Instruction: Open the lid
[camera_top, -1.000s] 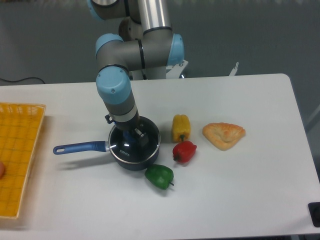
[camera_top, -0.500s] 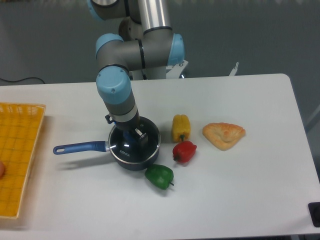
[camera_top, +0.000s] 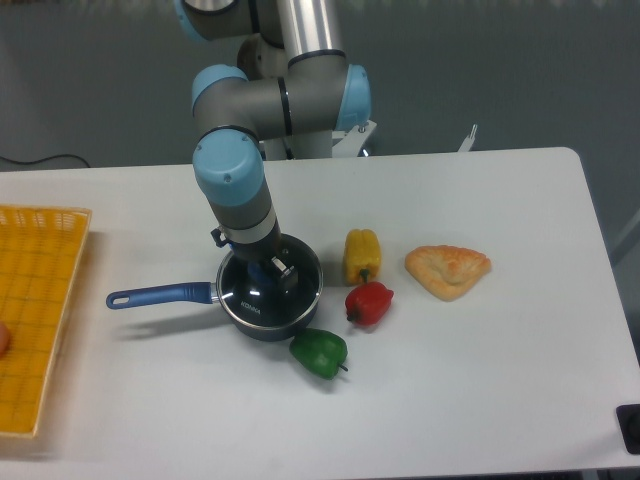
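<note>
While the lid (camera_top: 262, 297) covers the saucepan (camera_top: 250, 322), jaws (camera_top: 272, 272) grip its knob.

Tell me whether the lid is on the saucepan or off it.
On. The lid lies flat within the rim of the saucepan, with the gripper down at its knob.

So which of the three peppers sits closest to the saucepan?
The green pepper, just off the front right of the saucepan rim. The red pepper lies further to the right, and the yellow pepper stands behind it.

Three peppers, yellow (camera_top: 362, 255), red (camera_top: 369, 302) and green (camera_top: 319, 352), are lying together. A flatbread piece (camera_top: 448, 269) is lying right of them; a yellow basket (camera_top: 36, 310) is sitting far left.
</note>
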